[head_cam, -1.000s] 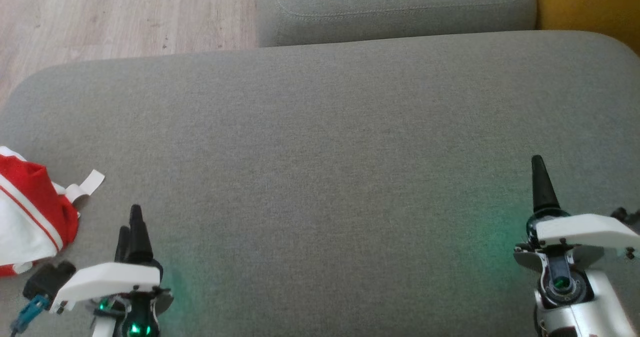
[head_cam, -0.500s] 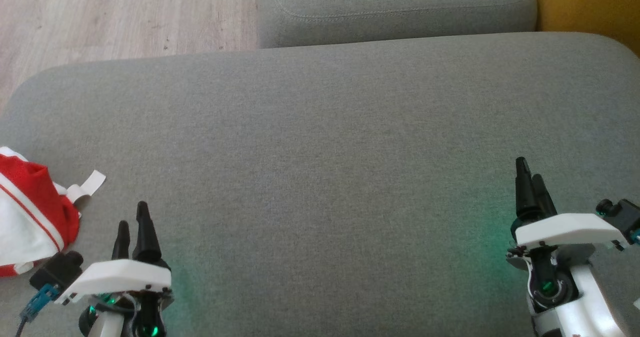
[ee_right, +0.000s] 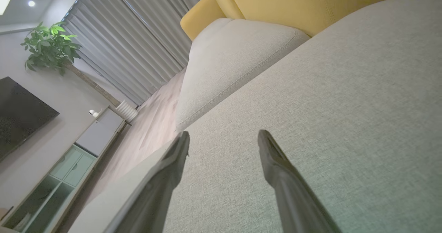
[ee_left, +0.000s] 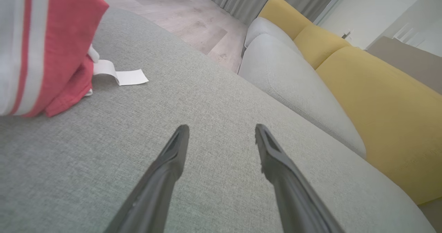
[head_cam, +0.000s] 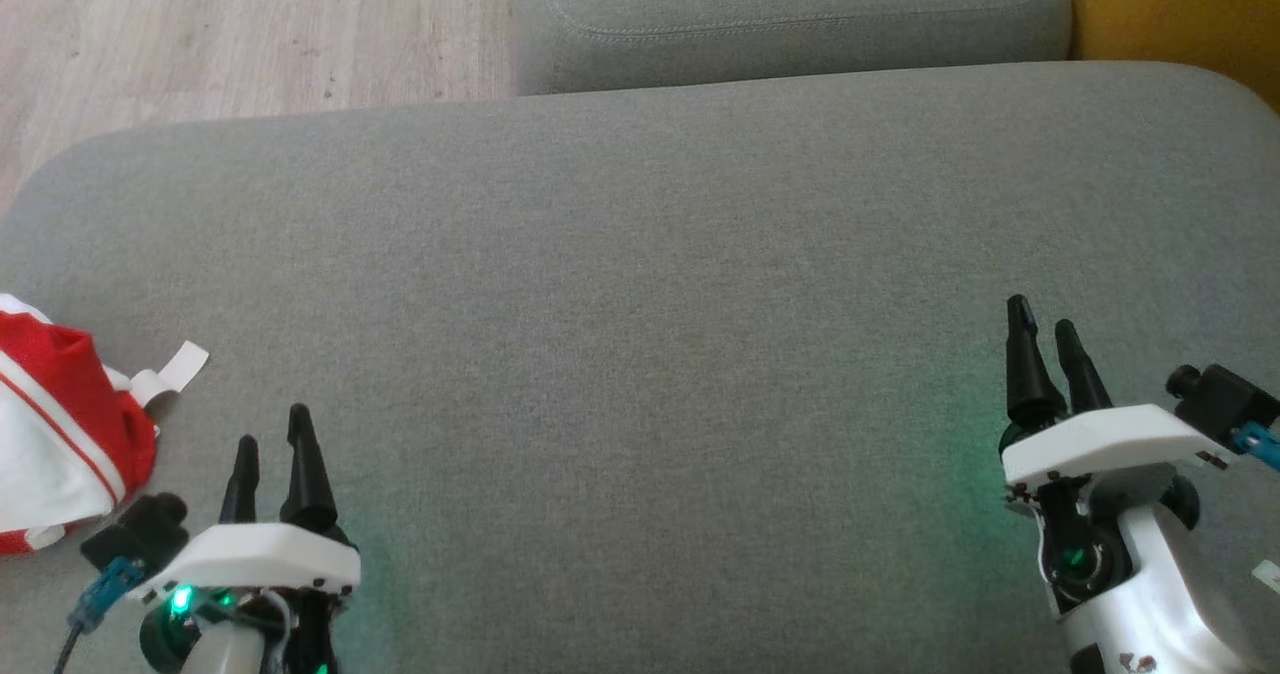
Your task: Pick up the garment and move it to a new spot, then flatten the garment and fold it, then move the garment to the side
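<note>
Garment (head_cam: pixel 55 434), red with white stripes, lies bunched at the left edge of a broad grey cushion (head_cam: pixel 640 254) in the head view, partly cut off by the frame. A white label (head_cam: pixel 178 366) trails from its upper right side onto the fabric.

The robot's left gripper (head_cam: pixel 272 428) sits at the lower left, just beside the garment but apart from it, its two dark fingers parted and grasping nothing. In the left wrist view the fingers stand spread above bare grey upholstery, with the red-and-white cloth and its label ahead and to the left of them.

The right gripper (head_cam: pixel 1041 314) is at the lower right, well apart from the garment on the far side of the cushion. In the right wrist view its fingers are likewise spread wide, with nothing between them but grey fabric.

Green light from the arms tints the cushion near each wrist. Beyond the broad cushion lie a second grey cushion (head_cam: pixel 790 14), a yellow sofa (head_cam: pixel 1170 4) at the upper right and pale wooden floor (head_cam: pixel 250 34) at the upper left. The right wrist view also takes in grey curtains (ee_right: pixel 138 36), a potted plant (ee_right: pixel 50 46) and a dark screen (ee_right: pixel 20 112) on the wall.
</note>
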Robot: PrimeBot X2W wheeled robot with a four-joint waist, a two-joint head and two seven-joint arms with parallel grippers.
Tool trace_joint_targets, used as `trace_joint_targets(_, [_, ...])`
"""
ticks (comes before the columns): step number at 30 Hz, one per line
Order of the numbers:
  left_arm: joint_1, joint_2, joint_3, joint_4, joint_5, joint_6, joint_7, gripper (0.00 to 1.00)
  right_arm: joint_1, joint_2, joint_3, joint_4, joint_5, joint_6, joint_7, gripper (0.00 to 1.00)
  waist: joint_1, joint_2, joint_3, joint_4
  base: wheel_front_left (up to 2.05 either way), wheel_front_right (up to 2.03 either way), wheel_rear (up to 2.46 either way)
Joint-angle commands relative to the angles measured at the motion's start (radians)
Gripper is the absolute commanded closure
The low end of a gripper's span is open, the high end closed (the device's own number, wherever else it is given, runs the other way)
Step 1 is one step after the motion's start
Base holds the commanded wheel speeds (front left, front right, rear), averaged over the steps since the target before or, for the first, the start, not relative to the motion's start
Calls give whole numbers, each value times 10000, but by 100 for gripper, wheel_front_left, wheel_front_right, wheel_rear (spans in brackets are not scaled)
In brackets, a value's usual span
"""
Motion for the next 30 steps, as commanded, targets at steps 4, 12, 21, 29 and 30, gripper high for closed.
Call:
trace_joint_targets(4, [-728, 226, 89, -203, 726, 16, -221, 0, -714, -162, 273, -105, -733, 25, -243, 0, 0, 0, -11, -13, 0, 0, 0])
trace_joint_targets(12, [-970, 264, 48, -29, 1730, 19, -457, 0, -1027, -195, 552, 260, -1694, 28, -478, 0, 0, 0, 50, -51, 0, 0, 0])
trace_joint_targets(21, [-1462, 228, 63, 299, 2828, 50, -723, 0, -1421, -247, 810, 601, -2800, 31, -743, 0, 0, 0, 146, -83, 0, 0, 0])
trace_joint_targets(29, [-1765, 259, 116, 543, 3697, 122, -931, 0, -1724, -253, 884, 846, -3722, 33, -949, 0, -1, 0, 227, -143, 0, 0, 0])
trace_joint_targets(30, [-1792, 255, 127, 565, 3815, 133, -960, 0, -1748, -247, 889, 871, -3850, 33, -979, 0, -1, 0, 238, -153, 0, 0, 0])
